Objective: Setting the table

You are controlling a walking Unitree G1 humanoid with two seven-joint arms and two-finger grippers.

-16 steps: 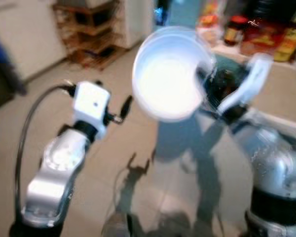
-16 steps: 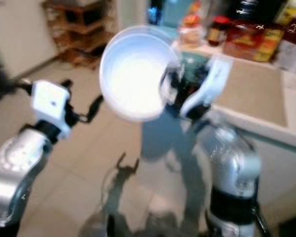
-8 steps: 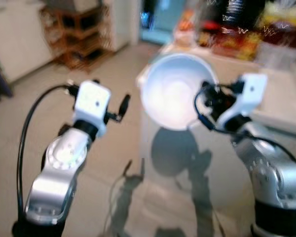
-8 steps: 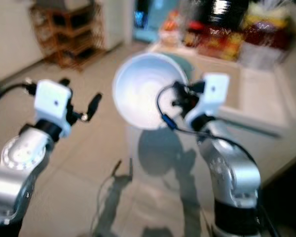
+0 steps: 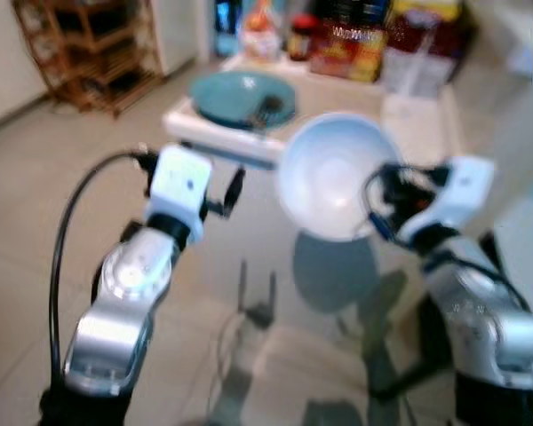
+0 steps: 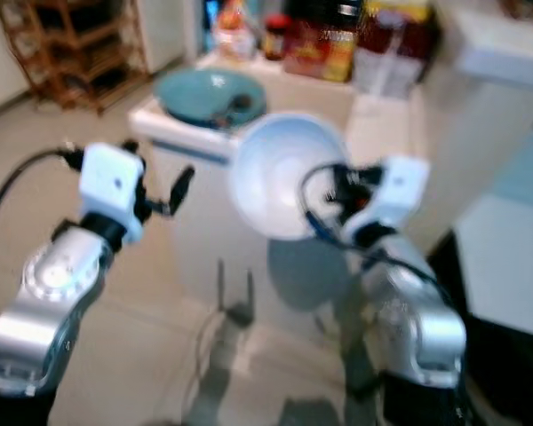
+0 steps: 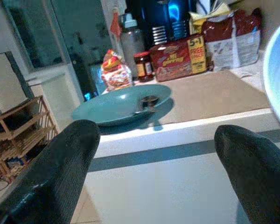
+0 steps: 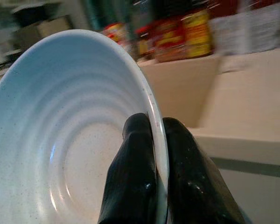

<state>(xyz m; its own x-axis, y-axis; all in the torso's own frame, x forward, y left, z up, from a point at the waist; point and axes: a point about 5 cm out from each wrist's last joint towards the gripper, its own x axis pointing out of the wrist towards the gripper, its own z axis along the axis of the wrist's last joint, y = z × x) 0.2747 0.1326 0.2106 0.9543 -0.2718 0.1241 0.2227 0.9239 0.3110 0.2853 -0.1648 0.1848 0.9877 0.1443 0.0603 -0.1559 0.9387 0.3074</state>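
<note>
A pale blue-white bowl (image 5: 333, 185) hangs tilted in the air before the table, its rim pinched by my right gripper (image 8: 155, 140), which is shut on it. The bowl's ridged inside (image 8: 60, 140) faces the right wrist camera. A teal plate (image 5: 242, 96) with a utensil lying in it rests on the white table (image 5: 338, 115), at its near left corner; it is also seen as the teal plate (image 7: 121, 108) in the left wrist view. My left gripper (image 7: 154, 163) is raised left of the bowl, open, with nothing between its fingers (image 7: 56, 168).
Jars, food packets and a bottle (image 7: 177, 51) stand along the table's far edge. A wooden shelf rack (image 5: 84, 49) is at the far left on the tiled floor (image 5: 35, 195). A light surface (image 6: 506, 266) lies to the right.
The camera has swung toward the table, so the teal plate and table front have come into view. The bowl stays in the right gripper, at about the same height.
</note>
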